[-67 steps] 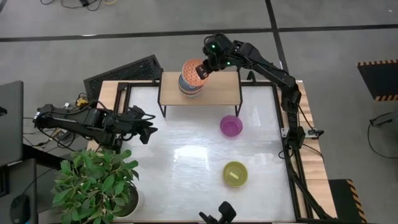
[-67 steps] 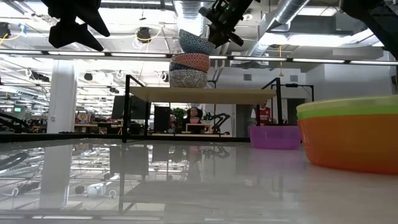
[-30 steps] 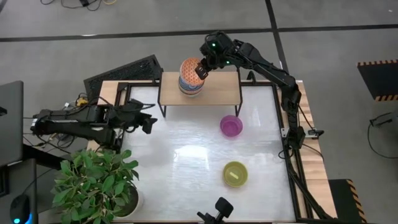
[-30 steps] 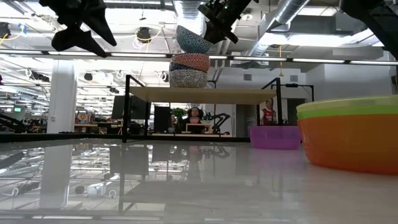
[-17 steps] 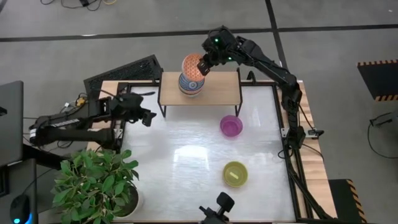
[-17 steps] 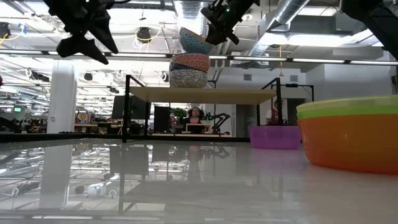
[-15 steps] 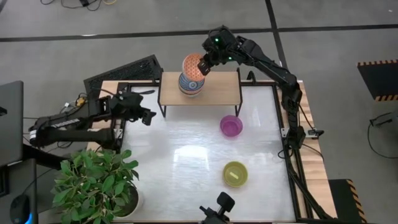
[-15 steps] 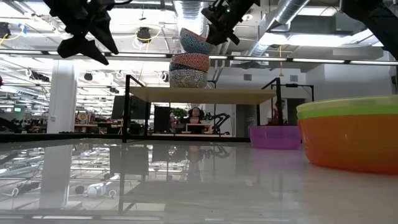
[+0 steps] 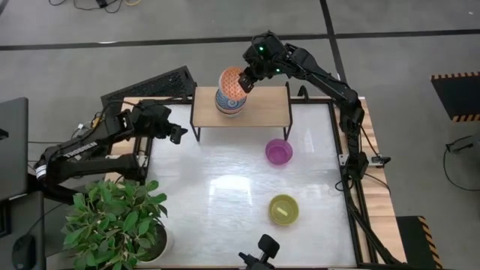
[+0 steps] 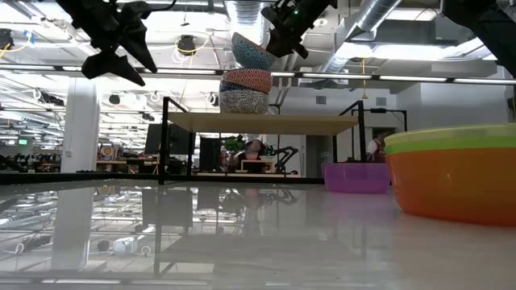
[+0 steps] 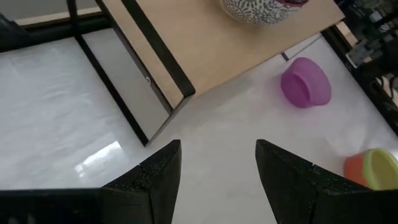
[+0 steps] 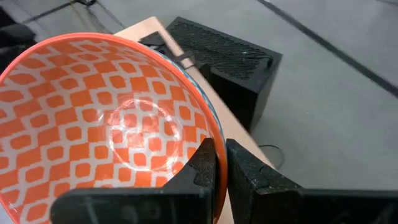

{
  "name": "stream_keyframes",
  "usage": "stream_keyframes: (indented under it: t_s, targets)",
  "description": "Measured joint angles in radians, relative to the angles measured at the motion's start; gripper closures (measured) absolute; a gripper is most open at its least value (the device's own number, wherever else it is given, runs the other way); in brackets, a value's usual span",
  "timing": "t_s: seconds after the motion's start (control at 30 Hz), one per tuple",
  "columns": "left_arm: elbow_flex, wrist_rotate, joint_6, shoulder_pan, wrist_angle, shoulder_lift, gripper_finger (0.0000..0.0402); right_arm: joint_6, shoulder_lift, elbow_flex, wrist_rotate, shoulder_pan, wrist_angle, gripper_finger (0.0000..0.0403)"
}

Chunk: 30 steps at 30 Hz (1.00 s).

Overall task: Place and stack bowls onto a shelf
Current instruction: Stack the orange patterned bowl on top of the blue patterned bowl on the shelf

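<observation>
The shelf [image 9: 251, 112] stands at the table's far edge on thin black legs. Two stacked patterned bowls [image 10: 245, 90] rest on its left half. Over them sits a third bowl [image 9: 232, 79], orange-checked inside and blue-grey outside [image 10: 251, 51], tilted, with my right gripper [image 9: 244, 83] shut on it. A purple bowl [image 9: 278, 151] lies on the table right of the middle. An olive-yellow bowl [image 9: 284, 209] with an orange outside sits near the front right. My left gripper [image 9: 175, 134] hangs open in the air left of the shelf's left legs. My right gripper holds the top bowl by its rim [image 12: 214, 134], one finger [image 12: 198, 169] inside the bowl and one [image 12: 250, 175] outside. The fingers slant down from the table's far right. The bowl tilts over the stack; whether its base touches the bowl below, I cannot tell.
A potted plant [image 9: 112, 221] fills the near left corner. A black perforated box [image 9: 150, 88] lies behind the shelf's left end. A camera mount [image 9: 259, 251] sits at the front edge. The white table top [image 9: 225, 187] is bare in the middle.
My left gripper has swung toward the table's far edge, coming close to the shelf's left legs, and stays open. The right gripper and its bowl keep their place.
</observation>
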Motion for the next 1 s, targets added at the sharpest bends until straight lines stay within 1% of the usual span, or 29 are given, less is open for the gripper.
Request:
stream_keyframes:
  t_s: [0.1,0.2,0.57,1.0]
  targets:
    - [0.000,0.050,0.017,0.029,0.001,0.000,0.0211,0.000,0.000,0.000,-0.050,-0.001,-0.001,0.0363]
    - [0.000,0.083,0.028,0.048,-0.001,0.000,0.0211,0.000,0.000,0.001,-0.058,0.004,0.000,0.0363]
    - [0.000,0.105,0.048,0.059,-0.001,0.000,0.0211,0.007,0.000,0.001,-0.060,0.005,-0.028,0.0363]
    - [0.000,0.105,0.065,0.059,-0.002,0.000,0.0211,-0.004,0.000,0.001,-0.059,0.005,-0.029,0.0363]
